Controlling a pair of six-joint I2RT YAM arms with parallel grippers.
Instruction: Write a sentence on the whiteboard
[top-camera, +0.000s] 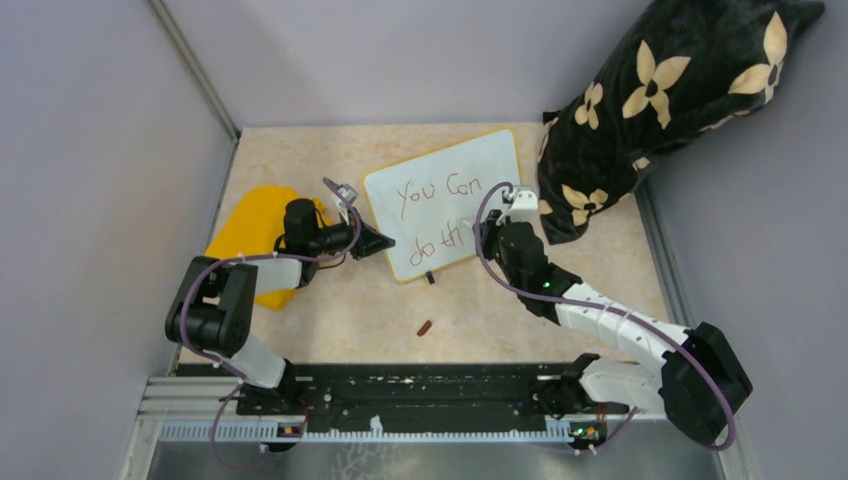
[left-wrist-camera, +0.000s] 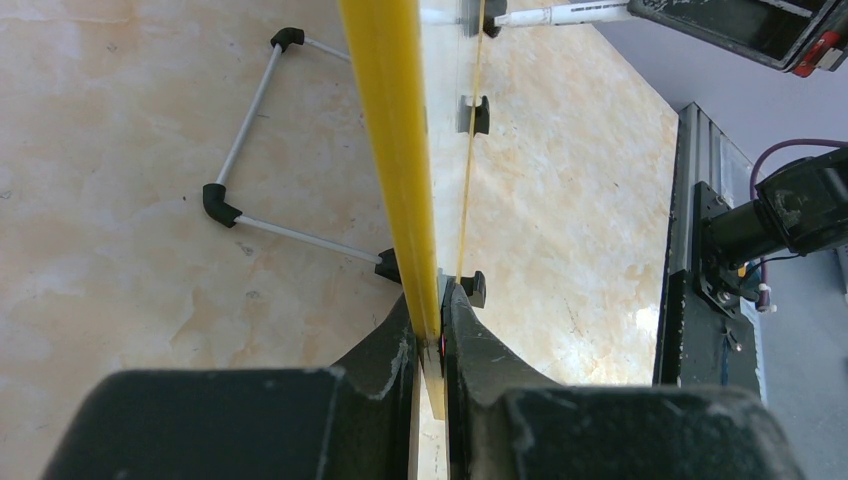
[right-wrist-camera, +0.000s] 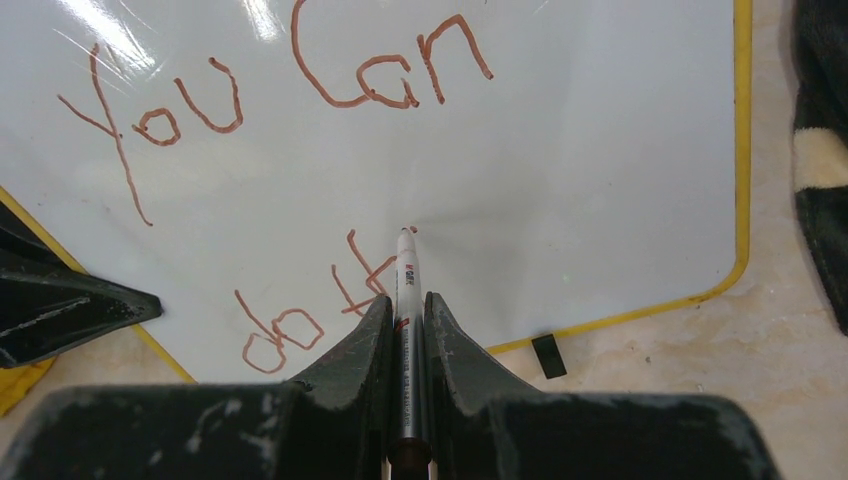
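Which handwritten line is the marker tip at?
The lower line, reading "do th": the marker tip sits at its right end, whereas the upper "You Can" line lies clear above it.

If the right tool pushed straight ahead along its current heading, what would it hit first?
The whiteboard: the marker clamped in the right tool points at its face, tip seemingly on the surface by the "do th" writing, though depth is unclear.

Plain lilac walls (top-camera: 90, 150); beige marbled tabletop (top-camera: 330, 150); metal corner post (top-camera: 194, 65)
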